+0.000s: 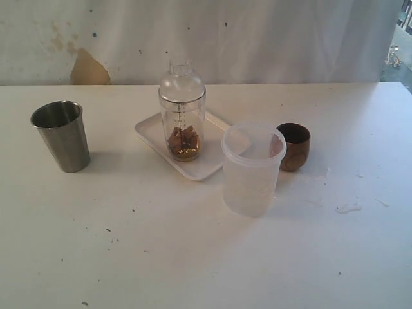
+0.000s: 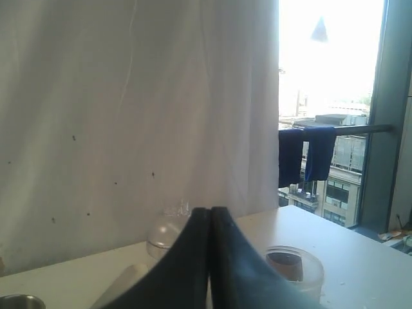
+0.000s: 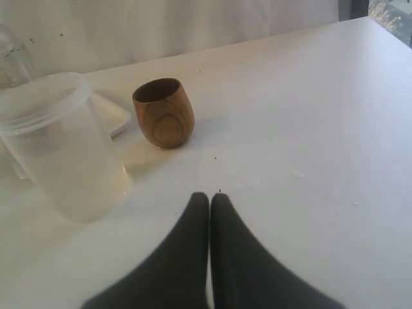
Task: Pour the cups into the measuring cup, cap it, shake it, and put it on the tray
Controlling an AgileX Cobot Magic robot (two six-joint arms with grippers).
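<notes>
Seemingly done: measuring cup (image 1: 182,122) capped, upright on tray (image 1: 149,129). L gripper (image 2: 210,210) & R gripper (image 3: 209,196) pressed together, empty; park both clear w/o bumping it.

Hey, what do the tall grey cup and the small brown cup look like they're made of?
The tall tapered grey cup looks like brushed stainless steel: dull metallic sheen, thin bright rim. The small rounded brown cup looks like smooth wood, perhaps varnished: ringed grain shows on its side.
</notes>
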